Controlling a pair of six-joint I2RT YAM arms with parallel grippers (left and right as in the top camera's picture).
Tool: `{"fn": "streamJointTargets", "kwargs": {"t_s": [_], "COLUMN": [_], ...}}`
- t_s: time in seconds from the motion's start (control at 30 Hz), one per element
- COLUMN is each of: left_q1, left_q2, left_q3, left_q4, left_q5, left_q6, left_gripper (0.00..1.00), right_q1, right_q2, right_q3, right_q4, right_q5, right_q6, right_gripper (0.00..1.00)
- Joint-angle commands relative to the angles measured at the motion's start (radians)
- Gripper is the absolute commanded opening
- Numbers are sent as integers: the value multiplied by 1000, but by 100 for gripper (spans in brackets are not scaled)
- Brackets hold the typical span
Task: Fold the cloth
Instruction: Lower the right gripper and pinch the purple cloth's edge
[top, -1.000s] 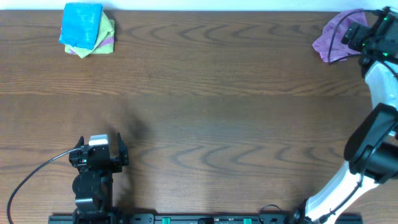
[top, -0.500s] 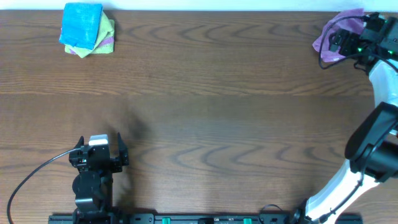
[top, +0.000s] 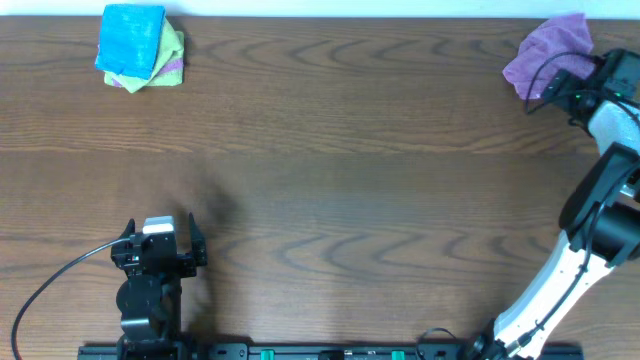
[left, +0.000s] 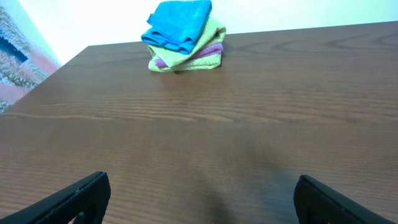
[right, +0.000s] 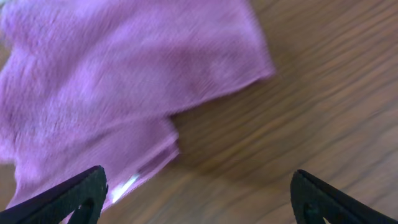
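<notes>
- Right gripper (right: 200, 198): jaws wide apart, holding nothing, with a cloth corner and bare table (right: 267, 124) between them.
- The purple cloth (right: 118, 81) lies rumpled just ahead of this gripper and to its left. Its near corner, with a white tag (right: 127, 182), is beside the left finger (right: 81, 193); I cannot tell if they touch.
- From overhead, the right gripper (top: 562, 88) sits at the cloth's (top: 548, 50) near edge.
- Left gripper (left: 199, 202): jaws wide apart, empty, well above bare wood.
- Far ahead of the left gripper, slightly to its left, sits a stack (left: 186, 40) of folded cloths, blue on top.
- The purple cloth is well apart from the left gripper, far off to its right.
</notes>
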Motion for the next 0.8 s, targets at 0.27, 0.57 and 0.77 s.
{"fn": "streamJointTargets", "kwargs": {"t_s": [0.27, 0.57, 0.77], "left_q1": [-3, -3, -3], "left_q2": [-5, -5, -5], "left_q3": [-20, -20, -20], "left_q4": [-18, -18, -18], "left_q5": [7, 7, 7], "left_q6": [14, 14, 14], "left_gripper": [95, 96, 95], "right_q1": [-35, -52, -56], "right_q2": [55, 121, 142], "right_q3": [135, 204, 204], "right_q4": [39, 16, 15], "right_q5": [19, -19, -23], "right_q6": [37, 97, 105], "right_gripper": [92, 87, 86]}}
